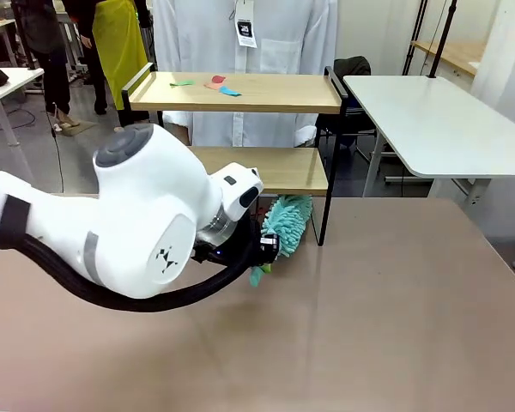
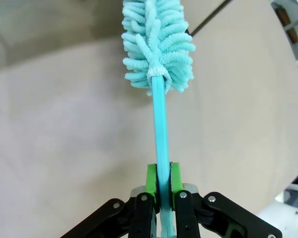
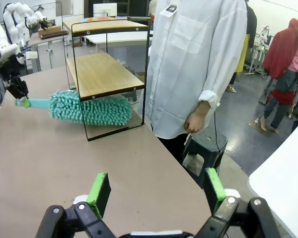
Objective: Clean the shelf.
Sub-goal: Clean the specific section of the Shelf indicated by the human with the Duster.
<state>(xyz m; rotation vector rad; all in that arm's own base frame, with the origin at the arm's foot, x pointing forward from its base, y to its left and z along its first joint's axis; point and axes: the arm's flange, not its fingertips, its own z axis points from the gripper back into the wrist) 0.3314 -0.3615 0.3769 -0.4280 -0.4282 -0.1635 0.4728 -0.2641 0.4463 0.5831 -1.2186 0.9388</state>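
The left claw (image 2: 163,173) hangs low over the middle of the tan desk (image 1: 369,326). Its green pads are clamped on the thin turquoise handle of a fluffy duster (image 2: 159,44). The handle runs straight out from the claw toward the desk's far edge, where the shelf (image 1: 275,90) stands just beyond the claw. The duster's shaggy head reaches in under the shelf's lower board (image 1: 283,169), next to the front leg on the right end. Whether the fibres touch the board's underside cannot be told.

The shelf is a small two-tier rack. It has two pale wooden boards, one above the other, in a thin black metal frame with raised handles at both ends. The lower board looks bare.

The right claw (image 3: 157,190) hovers above the desk's right side with its two green pads spread wide apart and nothing between them.

On the top board, toward its left half, lie three small scraps: a green one (image 1: 182,83), a red one (image 1: 215,80) and a blue one (image 1: 230,90), the last two touching. Close behind the shelf, off the desk's far edge, stands a person in a white shirt (image 1: 266,43), one hand (image 3: 194,120) hanging at the side. A black stool (image 3: 206,144) sits by the person's legs. A white table (image 1: 438,120) stands farther off, beyond the desk's far right corner.
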